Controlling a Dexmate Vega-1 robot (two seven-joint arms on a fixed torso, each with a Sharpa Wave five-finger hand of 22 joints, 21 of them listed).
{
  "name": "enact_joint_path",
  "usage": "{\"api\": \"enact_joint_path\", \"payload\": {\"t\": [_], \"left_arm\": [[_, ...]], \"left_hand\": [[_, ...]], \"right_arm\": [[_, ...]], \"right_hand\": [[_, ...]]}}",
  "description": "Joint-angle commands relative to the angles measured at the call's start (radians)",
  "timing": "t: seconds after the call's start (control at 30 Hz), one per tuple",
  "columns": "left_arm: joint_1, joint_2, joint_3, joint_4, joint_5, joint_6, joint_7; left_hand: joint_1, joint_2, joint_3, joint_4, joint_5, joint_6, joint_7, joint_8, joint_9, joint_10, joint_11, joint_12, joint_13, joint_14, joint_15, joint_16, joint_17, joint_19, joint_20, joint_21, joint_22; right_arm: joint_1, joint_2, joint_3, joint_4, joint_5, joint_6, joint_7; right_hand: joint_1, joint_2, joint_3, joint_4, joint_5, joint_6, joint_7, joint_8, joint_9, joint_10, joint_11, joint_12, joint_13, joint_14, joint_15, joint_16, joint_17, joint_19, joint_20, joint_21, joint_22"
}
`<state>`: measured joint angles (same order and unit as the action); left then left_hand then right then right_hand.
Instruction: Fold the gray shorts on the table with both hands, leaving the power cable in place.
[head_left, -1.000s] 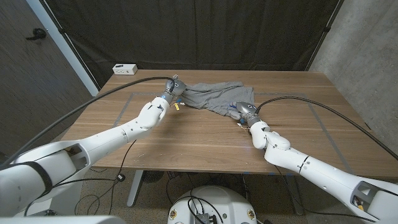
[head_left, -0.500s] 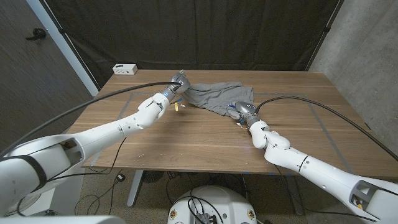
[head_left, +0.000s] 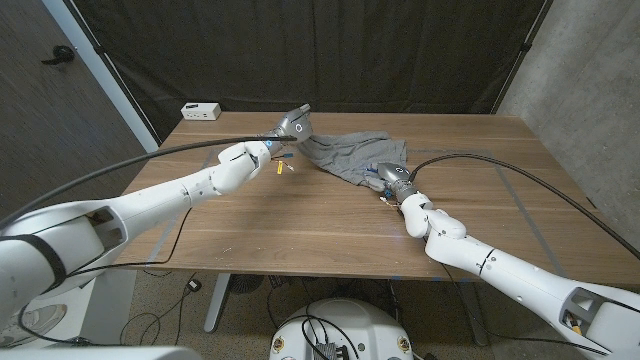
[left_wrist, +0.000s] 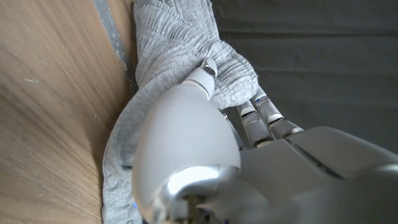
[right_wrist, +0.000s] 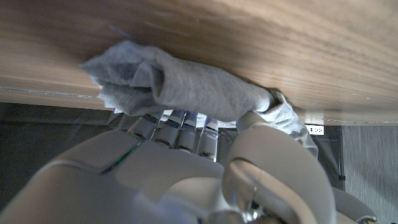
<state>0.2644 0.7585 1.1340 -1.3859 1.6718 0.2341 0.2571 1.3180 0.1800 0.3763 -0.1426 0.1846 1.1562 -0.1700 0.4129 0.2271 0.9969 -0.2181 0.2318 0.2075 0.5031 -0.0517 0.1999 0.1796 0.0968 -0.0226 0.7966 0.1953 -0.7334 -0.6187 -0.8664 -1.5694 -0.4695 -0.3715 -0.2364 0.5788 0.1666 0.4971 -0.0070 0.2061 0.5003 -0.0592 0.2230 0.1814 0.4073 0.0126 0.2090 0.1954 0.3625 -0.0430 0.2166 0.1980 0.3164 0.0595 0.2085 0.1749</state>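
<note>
Left hand (head_left: 291, 126) fingers (left_wrist: 264, 115) are curling around a bunched corner of the crumpled gray knit fabric shorts (head_left: 350, 154), thumb pressing the cloth from the near side; in the left wrist view the fabric (left_wrist: 180, 56) is wrapping over the fingertips. That hand is holding its corner lifted off the wooden worktop (head_left: 300, 215), with the cloth hanging down from it to the surface.

Right hand (head_left: 390, 180) fingers (right_wrist: 180, 127) are closing on the opposite end of the shorts, thumb clamping a rolled fold against them; in the right wrist view the gray fold (right_wrist: 186, 87) is sitting across the fingers against the wood. This hand is staying low at the worktop surface.

The shorts are lying toward the far edge of the worktop, about midway along it, stretched between the two hands, left end raised and right end down.

A thick black cable (head_left: 500, 165) is running from the right hand across the worktop to its right edge. A small white box (head_left: 201, 110) is sitting at the far left corner of the worktop. Gray tape lines (head_left: 190, 170) are marking the wood.
</note>
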Motion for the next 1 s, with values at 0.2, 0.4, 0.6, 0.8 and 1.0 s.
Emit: {"api": "enact_joint_path", "payload": {"t": [0.2,0.4,0.6,0.8,1.0], "left_arm": [[-0.113,0.006,0.034,0.033,0.162,-0.11,0.101],[-0.155,0.003,0.056,0.038,0.203,-0.147,0.107],[-0.198,-0.009,0.078,0.049,0.236,-0.177,0.12],[-0.238,-0.03,0.101,0.062,0.256,-0.197,0.131],[-0.275,-0.056,0.127,0.079,0.266,-0.213,0.148]], "left_hand": [[0.005,-0.009,-0.004,0.003,-0.001,0.0,-0.01,0.008,0.0,-0.01,-0.002,-0.012,-0.001,0.008,-0.184,-0.004,0.005,0.003,-0.01,0.013,0.0],[0.006,-0.008,-0.006,0.004,0.0,-0.001,-0.012,0.009,-0.002,-0.012,-0.002,-0.016,-0.001,0.008,-0.184,-0.004,0.006,0.003,-0.014,0.015,-0.001],[0.006,-0.008,-0.008,0.005,0.0,-0.001,-0.011,0.01,-0.004,-0.012,-0.002,-0.017,-0.001,0.007,-0.184,-0.005,0.006,0.003,-0.014,0.018,-0.001],[0.006,-0.007,-0.01,0.006,-0.001,-0.005,-0.013,0.011,-0.006,-0.014,-0.002,-0.02,-0.002,0.008,-0.184,-0.006,0.006,0.001,-0.014,0.02,-0.002],[0.006,-0.007,-0.01,0.006,-0.001,-0.007,-0.014,0.012,-0.007,-0.015,-0.002,-0.021,-0.002,0.008,-0.184,-0.006,0.006,0.001,-0.015,0.022,-0.002]], "right_arm": [[0.024,0.012,-0.008,0.041,0.002,0.04,0.015],[0.033,0.018,-0.012,0.061,0.007,0.058,0.02],[0.038,0.024,-0.014,0.078,0.008,0.074,0.016],[0.037,0.023,-0.012,0.08,0.009,0.077,0.012],[0.032,0.019,-0.014,0.08,0.008,0.085,0.009]], "right_hand": [[-0.004,0.003,0.008,-0.002,-0.007,0.01,0.002,-0.002,0.003,0.012,-0.005,-0.001,0.0,0.005,-0.028,0.001,0.005,0.007,0.004,0.007,0.003],[-0.005,0.004,0.009,-0.003,-0.008,0.011,0.002,-0.004,0.003,0.011,-0.003,-0.003,0.0,0.003,-0.028,0.002,0.007,0.006,0.004,0.005,0.003],[-0.005,0.005,0.009,-0.004,-0.009,0.013,0.002,-0.005,0.003,0.01,-0.004,-0.004,0.0,0.001,-0.028,0.002,0.008,0.006,0.004,0.005,0.003],[-0.005,0.006,0.009,-0.005,-0.009,0.015,0.002,-0.006,0.003,0.009,-0.003,-0.005,0.0,-0.002,-0.026,0.002,0.009,0.007,0.004,0.005,0.003],[-0.004,0.007,0.01,-0.007,-0.009,0.016,0.002,-0.007,0.003,0.01,-0.005,-0.006,0.0,-0.003,-0.026,0.002,0.01,0.007,0.005,0.004,0.003]]}}
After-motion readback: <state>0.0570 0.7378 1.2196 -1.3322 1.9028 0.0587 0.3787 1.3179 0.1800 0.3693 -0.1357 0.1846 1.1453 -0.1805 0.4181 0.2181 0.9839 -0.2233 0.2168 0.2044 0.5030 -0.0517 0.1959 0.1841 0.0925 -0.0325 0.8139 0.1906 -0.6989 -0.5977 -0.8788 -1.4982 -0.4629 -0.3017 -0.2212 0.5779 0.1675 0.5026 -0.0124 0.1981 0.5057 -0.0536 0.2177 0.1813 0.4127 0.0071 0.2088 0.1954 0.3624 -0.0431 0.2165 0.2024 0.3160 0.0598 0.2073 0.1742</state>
